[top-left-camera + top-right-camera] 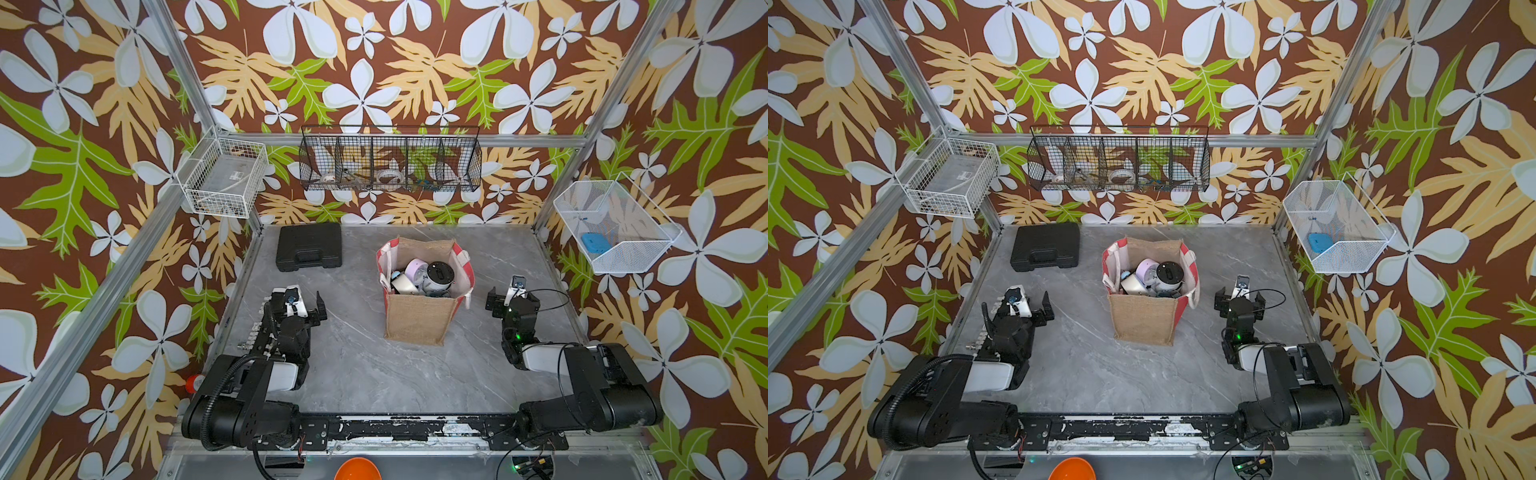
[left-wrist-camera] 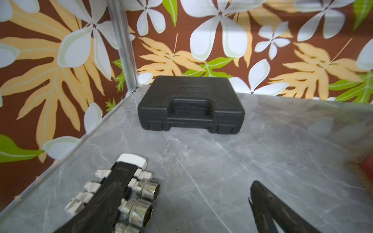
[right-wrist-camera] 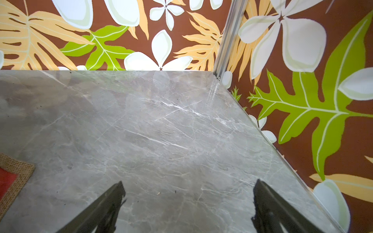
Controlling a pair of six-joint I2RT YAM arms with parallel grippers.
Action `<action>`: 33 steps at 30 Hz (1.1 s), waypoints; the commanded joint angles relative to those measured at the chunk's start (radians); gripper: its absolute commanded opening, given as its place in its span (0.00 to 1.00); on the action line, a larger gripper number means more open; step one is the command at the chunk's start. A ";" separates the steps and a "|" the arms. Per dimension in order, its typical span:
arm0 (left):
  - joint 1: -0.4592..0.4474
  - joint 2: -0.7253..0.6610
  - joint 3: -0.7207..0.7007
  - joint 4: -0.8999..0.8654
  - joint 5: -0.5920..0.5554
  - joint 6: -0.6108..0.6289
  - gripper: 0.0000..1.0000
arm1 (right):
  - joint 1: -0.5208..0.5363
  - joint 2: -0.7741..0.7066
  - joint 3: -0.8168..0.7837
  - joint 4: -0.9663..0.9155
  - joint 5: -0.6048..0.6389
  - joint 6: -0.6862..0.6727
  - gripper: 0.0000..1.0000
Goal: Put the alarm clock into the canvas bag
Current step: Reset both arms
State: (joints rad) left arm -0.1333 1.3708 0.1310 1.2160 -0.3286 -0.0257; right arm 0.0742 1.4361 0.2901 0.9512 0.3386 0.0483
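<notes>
Nearest the base, both arms rest low over the desk (image 1: 357, 365). The left pincer (image 2: 188, 183) and right pincer (image 3: 189, 182) are each spread wide and empty, and a socket rail (image 2: 129, 197) lies under the left one. Between them the canvas bag (image 1: 419, 320) stands upright, with a lavender alarm clock (image 1: 415, 268) inside among other things. The placing looks finished, so any withdrawal should avoid the rope handles (image 1: 468, 296) lest the bag tip. Beyond lies a black case (image 1: 309, 247).
</notes>
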 commanded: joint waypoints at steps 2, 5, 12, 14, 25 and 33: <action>0.003 0.005 0.005 0.078 -0.023 -0.029 1.00 | -0.004 0.043 -0.099 0.267 -0.063 -0.026 0.99; 0.003 0.005 0.005 0.075 -0.028 -0.030 1.00 | -0.014 0.026 -0.071 0.175 -0.079 -0.010 1.00; 0.003 0.005 0.002 0.085 -0.043 -0.034 1.00 | -0.016 0.021 -0.072 0.168 -0.081 -0.010 1.00; 0.003 0.004 0.003 0.082 -0.042 -0.034 1.00 | -0.015 0.023 -0.074 0.177 -0.078 -0.010 1.00; 0.004 0.005 0.005 0.079 -0.039 -0.033 1.00 | -0.016 0.022 -0.072 0.172 -0.082 -0.008 0.99; 0.002 0.004 0.005 0.077 -0.039 -0.034 1.00 | -0.013 -0.004 -0.157 0.292 -0.154 -0.045 0.99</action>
State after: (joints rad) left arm -0.1318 1.3762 0.1329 1.2533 -0.3618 -0.0517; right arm 0.0601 1.4254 0.1200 1.1835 0.2337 0.0216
